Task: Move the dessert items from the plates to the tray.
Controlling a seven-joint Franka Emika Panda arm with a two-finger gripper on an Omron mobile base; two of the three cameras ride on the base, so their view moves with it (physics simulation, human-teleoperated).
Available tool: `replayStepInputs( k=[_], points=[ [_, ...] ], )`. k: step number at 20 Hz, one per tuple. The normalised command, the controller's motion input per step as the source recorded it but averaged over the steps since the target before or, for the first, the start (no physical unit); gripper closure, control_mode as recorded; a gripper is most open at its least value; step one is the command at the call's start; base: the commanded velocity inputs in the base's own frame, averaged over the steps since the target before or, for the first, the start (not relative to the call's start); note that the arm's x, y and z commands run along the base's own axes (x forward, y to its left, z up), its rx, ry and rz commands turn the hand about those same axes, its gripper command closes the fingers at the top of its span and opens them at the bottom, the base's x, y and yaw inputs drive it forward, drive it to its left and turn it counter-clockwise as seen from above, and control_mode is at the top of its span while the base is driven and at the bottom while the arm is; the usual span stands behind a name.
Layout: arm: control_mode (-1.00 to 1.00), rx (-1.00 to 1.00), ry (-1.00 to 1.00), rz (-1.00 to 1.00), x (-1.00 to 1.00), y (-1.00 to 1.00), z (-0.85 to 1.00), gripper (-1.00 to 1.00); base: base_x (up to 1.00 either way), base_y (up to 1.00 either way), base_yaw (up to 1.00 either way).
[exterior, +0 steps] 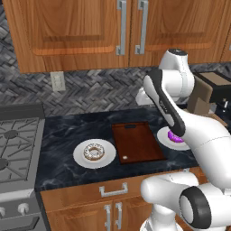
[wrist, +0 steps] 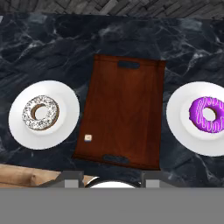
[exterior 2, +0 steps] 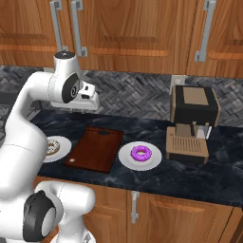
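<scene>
Hand view looks straight down on the dark worktop (wrist: 39, 48): tray (wrist: 124, 109) right below the pincer (wrist: 111, 180), nothing on it except a tiny pale speck. Speckled brown donut (wrist: 40, 113) sits on a plate (wrist: 65, 127) to one side, purple donut (wrist: 207, 114) on another plate (wrist: 179, 118) to the opposite side. Pincer hangs high above, open, holding nothing. Neither donut moved yet; first pick not started. Next: swing over one donut, drop down onto its ring.

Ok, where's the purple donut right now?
The purple donut sits on the white plate just right of the tray, left of the coffee machine.
</scene>
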Motion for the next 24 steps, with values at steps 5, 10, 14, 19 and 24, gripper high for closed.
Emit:
replayStepInputs(
  k=[5,10,14,19,24],
  points=[
    [-1.0,-0.01,0.06,-0.01,-0.08,-0.09,-0.13,-1.0,0.0,0.0,0.0],
    [-1.0,-0.03,0.11,-0.02,-0.02,-0.24,-0.29,-1.0,0.0,0.0,0.0],
    [-1.0,-0.04,0.04,0.0,0.0,-0.36,-0.26,-1.0,0.0,0.0,0.0],
    [-1.0,0.0,0.0,0.0,0.06,-0.28,-0.53,-1.0,0.0,0.0,0.0],
    [-1.0,0.0,0.0,0.0,0.25,-0.06,-0.34,-1.0,0.0,0.0,0.0]
  ],
)
